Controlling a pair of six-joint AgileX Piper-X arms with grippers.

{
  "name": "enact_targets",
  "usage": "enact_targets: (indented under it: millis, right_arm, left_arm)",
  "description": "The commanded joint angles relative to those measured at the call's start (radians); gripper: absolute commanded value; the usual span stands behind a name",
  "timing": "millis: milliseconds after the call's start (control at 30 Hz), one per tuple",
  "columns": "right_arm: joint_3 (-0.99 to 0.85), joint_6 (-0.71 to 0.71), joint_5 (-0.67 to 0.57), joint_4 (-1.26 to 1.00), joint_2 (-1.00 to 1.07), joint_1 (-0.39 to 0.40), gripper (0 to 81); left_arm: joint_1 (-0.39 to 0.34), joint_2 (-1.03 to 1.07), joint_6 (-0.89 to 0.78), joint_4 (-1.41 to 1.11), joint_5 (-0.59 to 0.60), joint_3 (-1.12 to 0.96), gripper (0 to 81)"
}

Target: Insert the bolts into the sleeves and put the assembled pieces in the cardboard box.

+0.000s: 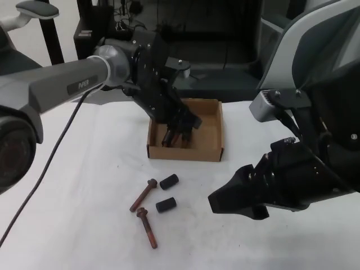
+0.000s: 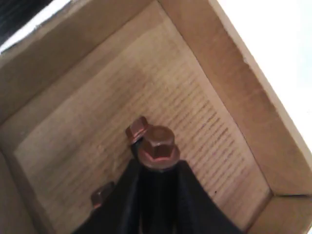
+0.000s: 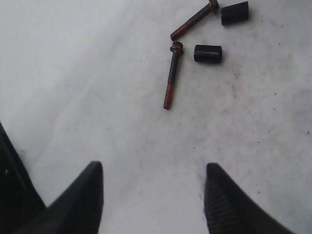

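Note:
The left gripper (image 1: 179,135) is down inside the cardboard box (image 1: 185,152), opening around a rusty bolt (image 2: 157,146) whose hex head stands up between its fingers (image 2: 124,204). Whether a sleeve is on its shank is hidden. Two more bolt heads (image 2: 137,129) (image 2: 101,196) show on the box floor (image 2: 195,112) beside it. On the white table lie two loose bolts (image 1: 143,194) (image 1: 147,227) and two black sleeves (image 1: 169,181) (image 1: 166,205). My right gripper (image 3: 153,180) hangs open above bare table, short of one bolt (image 3: 171,73) and sleeve (image 3: 207,53).
A black cable (image 1: 53,152) runs across the table's left side. The box's walls (image 2: 243,87) stand close around the left gripper. White table (image 3: 73,73) spreads between the right gripper (image 1: 239,205) and the loose parts.

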Motion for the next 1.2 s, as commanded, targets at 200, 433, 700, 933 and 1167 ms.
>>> enact_targets:
  millis: [200, 433, 700, 933, 1167]
  right_arm:
    - [-0.004, -0.009, -0.014, 0.003, -0.013, -0.005, 60.9]
    - [-0.004, -0.009, -0.014, 0.010, -0.015, -0.005, 60.9]
    - [-0.004, -0.009, -0.014, 0.010, -0.053, -0.005, 60.9]
    - [-0.004, -0.009, -0.014, 0.010, -0.078, -0.005, 60.9]
    - [-0.004, -0.009, -0.052, 0.010, -0.077, -0.003, 60.9]
  left_arm:
    - [0.002, -0.030, -0.001, 0.037, -0.041, -0.017, 55.2]
    - [0.014, -0.132, -0.071, 0.075, -0.054, -0.017, 55.2]
    - [0.055, -0.265, -0.049, 0.222, -0.025, 0.049, 53.2]
    - [0.076, -0.446, -0.019, 0.210, -0.024, 0.230, 49.0]
    - [0.112, -0.690, -0.018, 0.126, 0.013, 0.512, 49.0]
